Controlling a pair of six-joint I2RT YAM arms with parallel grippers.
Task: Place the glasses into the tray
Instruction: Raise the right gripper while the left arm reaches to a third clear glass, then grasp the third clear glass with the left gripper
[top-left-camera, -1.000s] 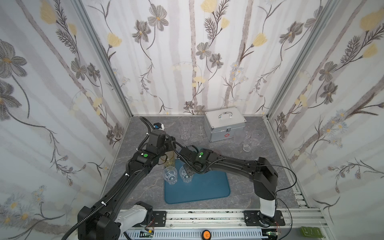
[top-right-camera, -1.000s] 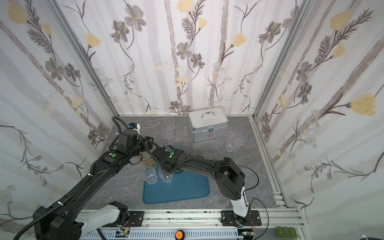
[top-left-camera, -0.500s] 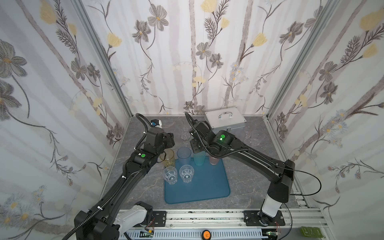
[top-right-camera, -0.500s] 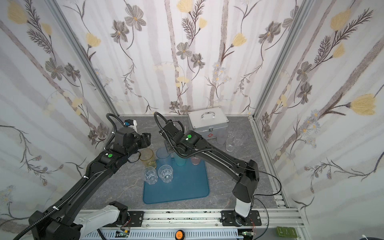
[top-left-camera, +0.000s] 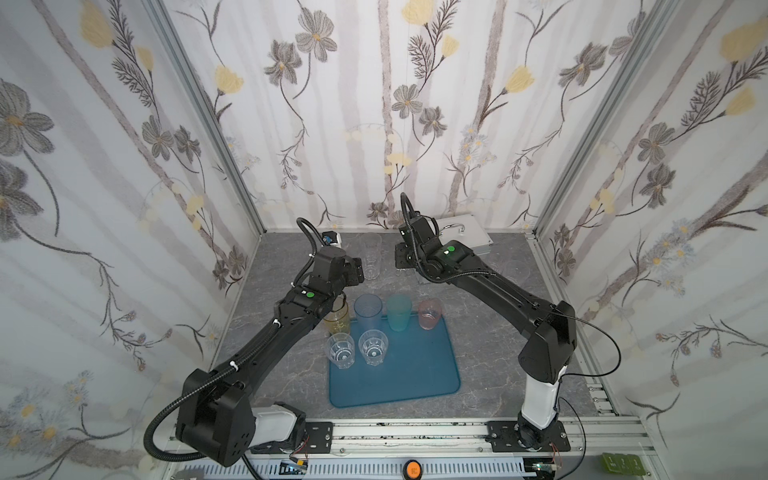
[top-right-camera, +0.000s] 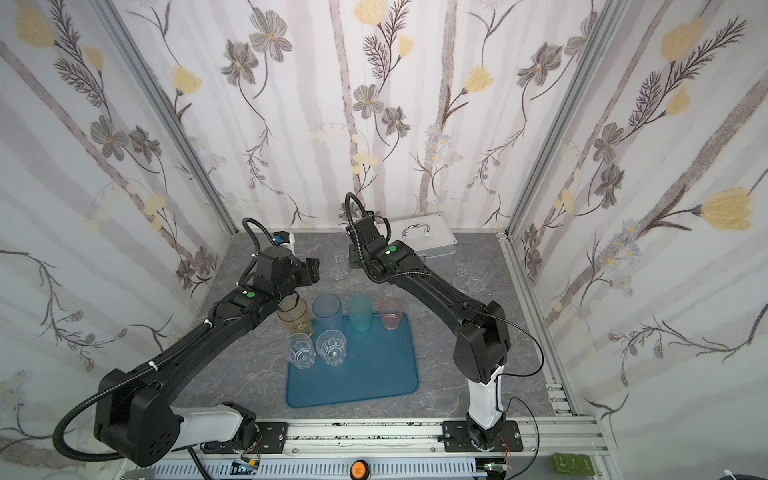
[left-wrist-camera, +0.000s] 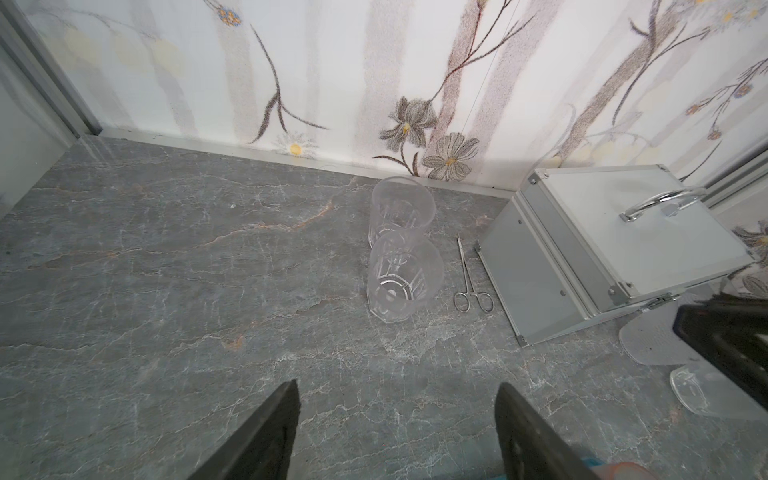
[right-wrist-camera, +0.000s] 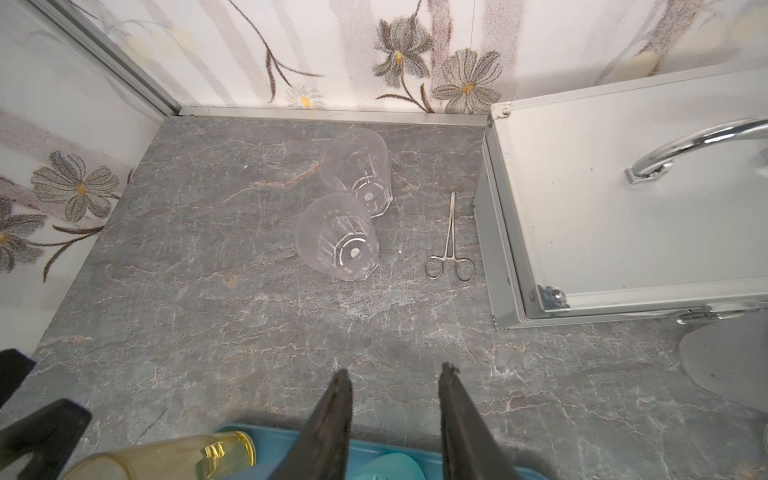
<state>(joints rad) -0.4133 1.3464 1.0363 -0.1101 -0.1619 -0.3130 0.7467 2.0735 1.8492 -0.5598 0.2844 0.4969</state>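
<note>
Fingers (left-wrist-camera: 270, 432) of the left gripper (left-wrist-camera: 397, 384) and right gripper (right-wrist-camera: 395, 370) are spread and empty, both arms swung off the flat teal plastic tray (top-left-camera: 415, 374) toward two clear ribbed tumblers (right-wrist-camera: 336, 241) beyond its far edge, likely next.

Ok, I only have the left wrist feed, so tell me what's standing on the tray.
Observer: In both top views the blue glass, teal glass and pink glass stand in a row along the far edge of the tray.
Operator: Give me the rest.
Observer: Two clear glasses stand just in front of that row, toward its left end.
Operator: Now check the right gripper.
Observer: Its own wrist view shows the right gripper open and empty.
</note>
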